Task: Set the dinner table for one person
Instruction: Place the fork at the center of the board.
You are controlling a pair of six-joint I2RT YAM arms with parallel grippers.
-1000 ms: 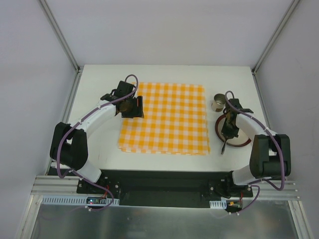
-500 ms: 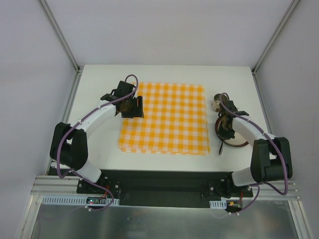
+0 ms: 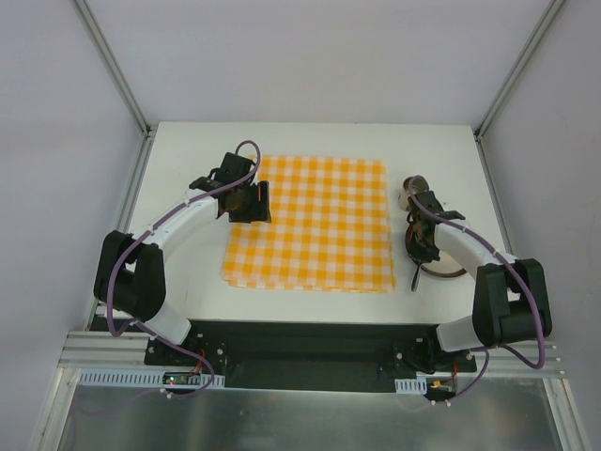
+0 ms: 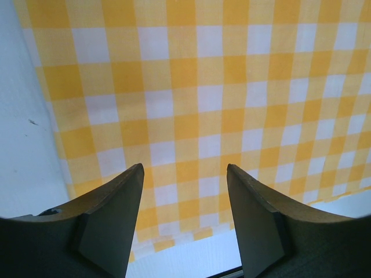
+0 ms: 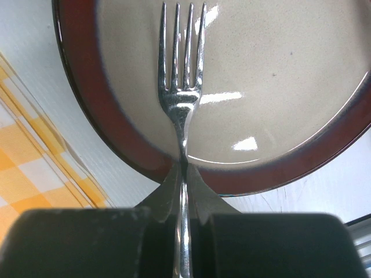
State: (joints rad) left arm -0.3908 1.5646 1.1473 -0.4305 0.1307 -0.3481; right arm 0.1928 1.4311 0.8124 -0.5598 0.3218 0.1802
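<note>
The dinner table [image 3: 188, 150] is a white tabletop with an orange-and-white checked cloth [image 3: 310, 225] spread in its middle. My left gripper [image 3: 255, 202] hovers open over the cloth's left edge; in the left wrist view its gripper [image 4: 184, 174] has nothing between the fingers above the cloth [image 4: 203, 87]. My right gripper [image 3: 420, 252] is shut on a metal fork [image 3: 416, 275] right of the cloth. The right wrist view shows that gripper [image 5: 184, 171] pinching the fork [image 5: 182, 87] by its neck, tines over a red-rimmed beige plate [image 5: 278, 87].
The plate [image 3: 453, 271] lies at the table's right side, mostly under my right arm. A small metal cup [image 3: 411, 186] stands just beyond it, partly hidden by the wrist. The cloth's right edge [image 5: 23, 174] is close beside the plate.
My right arm has shifted left with the fork, now covering more of the cup and plate. The left arm has not moved.
</note>
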